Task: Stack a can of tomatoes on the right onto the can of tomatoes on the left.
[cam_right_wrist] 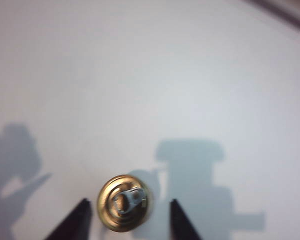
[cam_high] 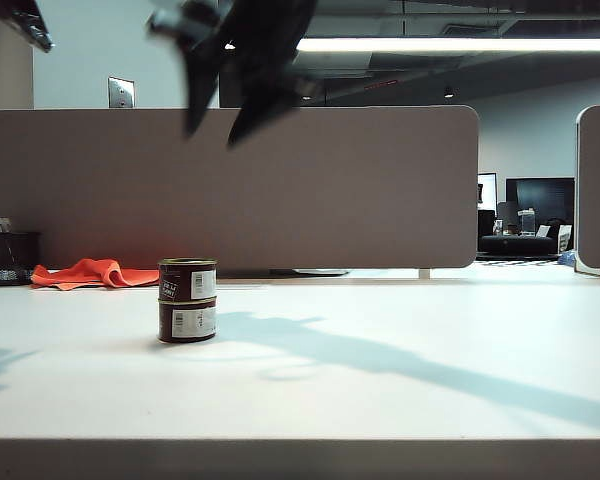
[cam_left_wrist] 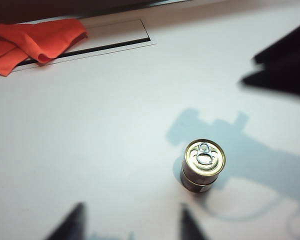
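Observation:
Two dark tomato cans stand stacked left of the table's middle, the upper can (cam_high: pixel 188 279) resting on the lower can (cam_high: pixel 187 322). My right gripper (cam_high: pixel 217 130) hangs blurred high above the stack, open and empty. In its wrist view the upper can's gold lid (cam_right_wrist: pixel 124 202) shows far below, between the spread fingers of the right gripper (cam_right_wrist: pixel 129 215). My left gripper (cam_high: pixel 25 25) sits at the top left corner, far from the cans. In the left wrist view the left gripper (cam_left_wrist: pixel 132 222) is open over bare table, with the stack (cam_left_wrist: pixel 204 157) off to one side.
An orange cloth (cam_high: pixel 90 272) and a black mesh holder (cam_high: pixel 12 258) lie at the back left, against the brown partition (cam_high: pixel 330 190). A cable slot (cam_left_wrist: pixel 90 42) runs along the table's far edge. The right arm (cam_left_wrist: pixel 285 65) shows dark in the left wrist view.

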